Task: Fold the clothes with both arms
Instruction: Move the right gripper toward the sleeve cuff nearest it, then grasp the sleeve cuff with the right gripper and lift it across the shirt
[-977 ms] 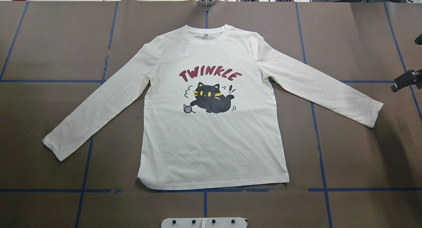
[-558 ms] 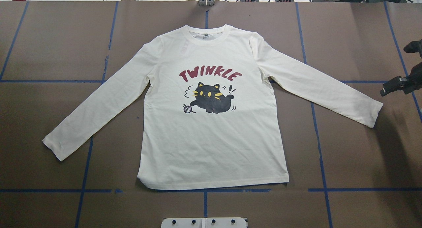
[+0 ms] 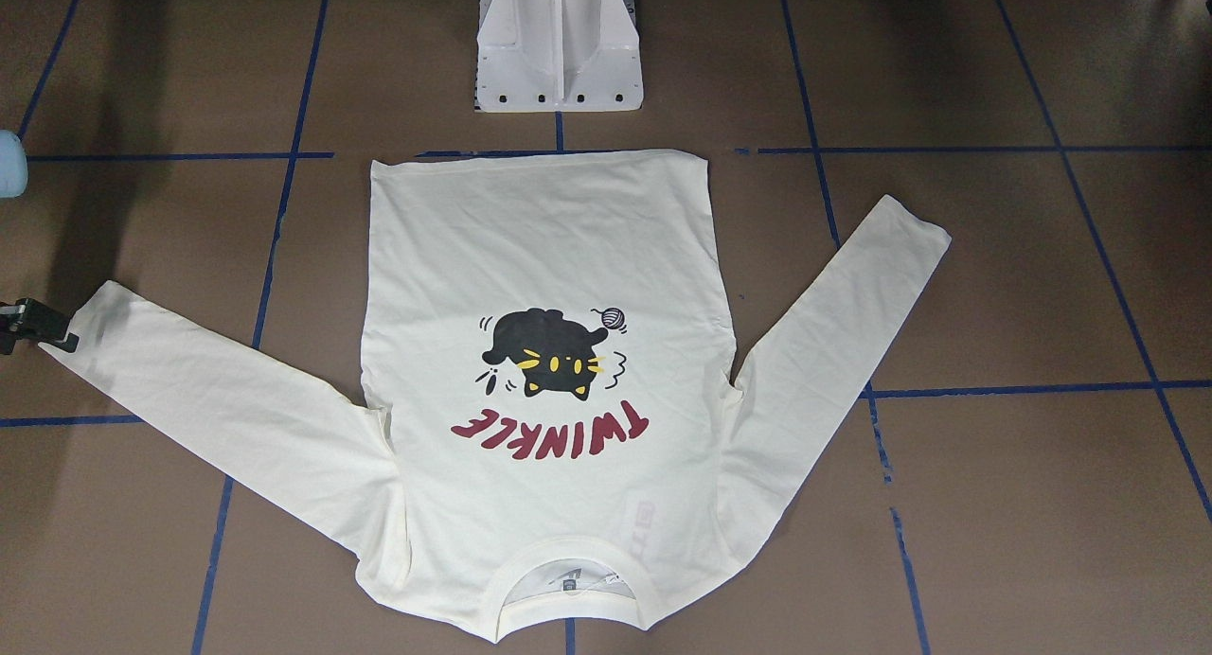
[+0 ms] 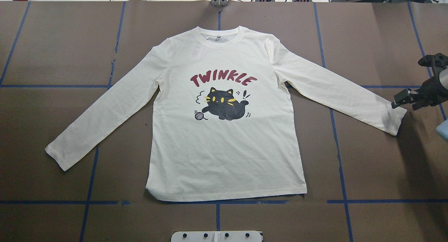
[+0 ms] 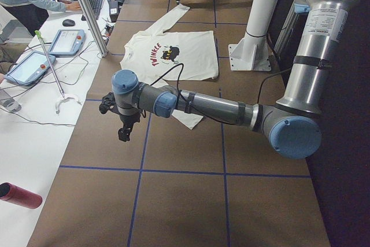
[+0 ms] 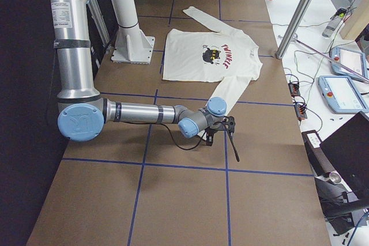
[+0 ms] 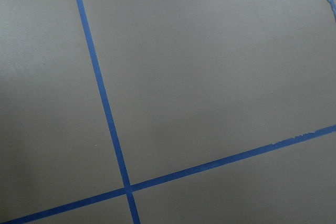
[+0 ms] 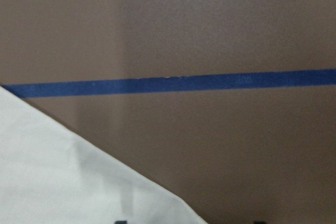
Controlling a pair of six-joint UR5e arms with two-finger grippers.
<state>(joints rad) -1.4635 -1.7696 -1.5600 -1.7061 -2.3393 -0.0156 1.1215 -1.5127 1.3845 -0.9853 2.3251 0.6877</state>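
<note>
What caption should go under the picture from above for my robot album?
Cat T-shirt spread flat, print up, on the brown table, right gripper at one sleeve's cuff.

Cream T-shirt (image 4: 224,158) bears black cat (image 4: 224,109), red lettering (image 4: 224,79).

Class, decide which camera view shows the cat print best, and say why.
The overhead exterior view: the cat print sits upright, large and unobstructed. The front-facing view shows it upside down; both side views show it small and skewed; neither wrist view shows it.
</note>
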